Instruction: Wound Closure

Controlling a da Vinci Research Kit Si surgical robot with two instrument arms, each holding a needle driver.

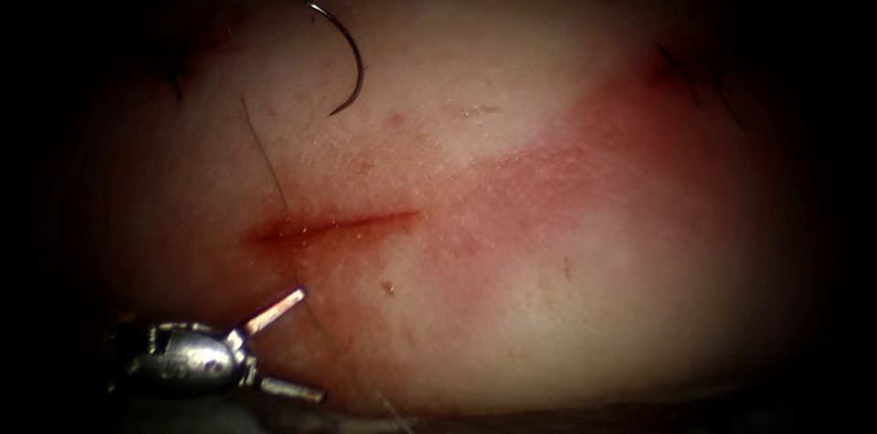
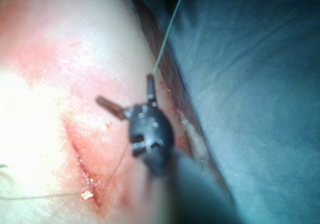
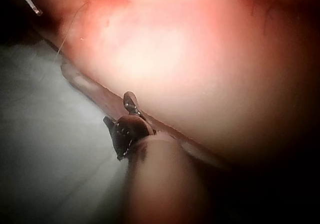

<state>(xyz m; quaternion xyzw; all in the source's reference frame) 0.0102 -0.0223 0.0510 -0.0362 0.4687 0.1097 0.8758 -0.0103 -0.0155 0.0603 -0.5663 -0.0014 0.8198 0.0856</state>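
The tissue (image 1: pixel 512 242) carries a short cut (image 1: pixel 333 226), reddened with fluid, left of centre in the endoscope view. The left pincer (image 1: pixel 297 343) sits below the cut with its 2 jaws spread wide and holding nothing, probably parked clear of the wound. The right pincer (image 3: pixel 120 112) hangs off the tissue's edge over the cloth (image 3: pixel 45 134); whether it is spread or pressed together I cannot tell. The curved needle (image 1: pixel 352 55) lies loose on the tissue well above the cut, not in it. Its thread (image 1: pixel 265 155) trails down across the cut's left end.

Surgical training bench: tissue (image 1: pixel 512 242) on drape (image 2: pixel 260 84).
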